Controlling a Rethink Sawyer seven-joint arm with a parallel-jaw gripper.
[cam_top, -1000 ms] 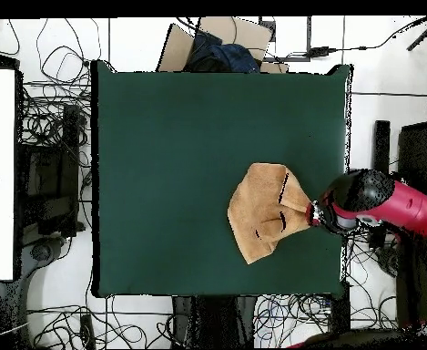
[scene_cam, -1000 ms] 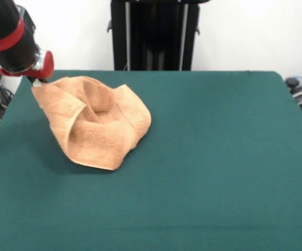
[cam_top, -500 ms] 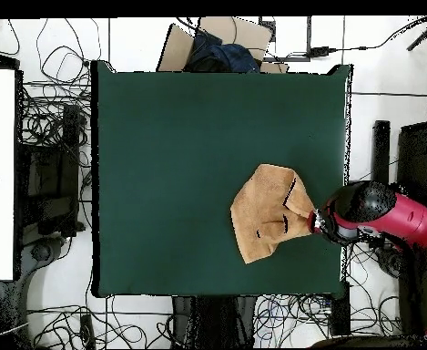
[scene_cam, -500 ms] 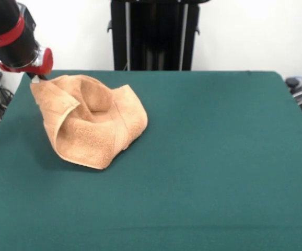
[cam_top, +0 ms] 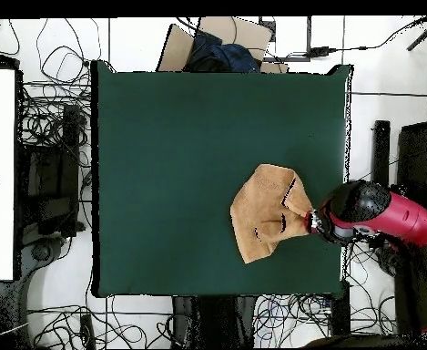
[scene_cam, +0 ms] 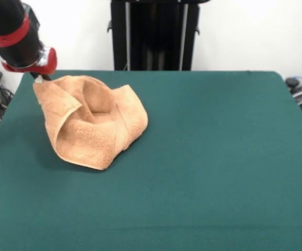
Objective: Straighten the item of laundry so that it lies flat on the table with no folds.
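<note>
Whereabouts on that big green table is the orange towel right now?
In the front view the towel sits crumpled on the table's left side, toward the far edge, its upper-left corner at the gripper.

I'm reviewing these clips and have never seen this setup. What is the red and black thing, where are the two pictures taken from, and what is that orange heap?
The red and black thing is a robot arm; its gripper sits at one corner of the towel and grips it. One picture looks across the table toward the robot; the other looks straight down. The orange heap is a small terry towel, still bunched and folded over itself, not flat. Nothing else lies on the green table.
</note>
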